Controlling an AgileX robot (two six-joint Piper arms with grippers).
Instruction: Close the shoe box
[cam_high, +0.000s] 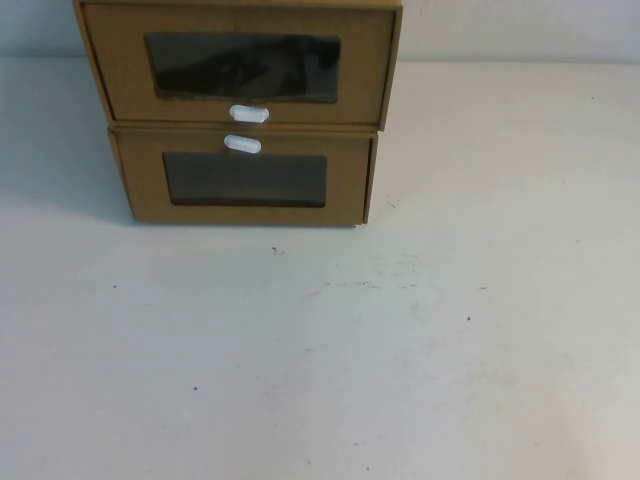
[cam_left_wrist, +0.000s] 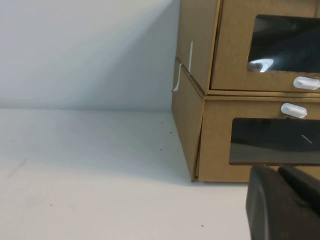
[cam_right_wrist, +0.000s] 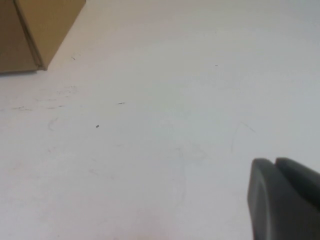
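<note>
Here, at the high view's top centre: shoe box (cam_high: 240, 65), brown cardboard, dark contents behind its window, white tab (cam_high: 249, 114) beneath, stacked on a similar box (cam_high: 243, 178). Bare white worktop (cam_high: 330, 350) fills the lower frame. Left pincer (cam_left_wrist: 285, 207) and right pincer (cam_right_wrist: 285, 200): both clenched.

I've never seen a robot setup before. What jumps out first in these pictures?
Two stacked brown cardboard drawer boxes stand at the far edge of the white table. The upper shoe box has its white pull tab below its window; the lower box has its tab above. The left gripper sits near the boxes, the right gripper over bare table.
</note>
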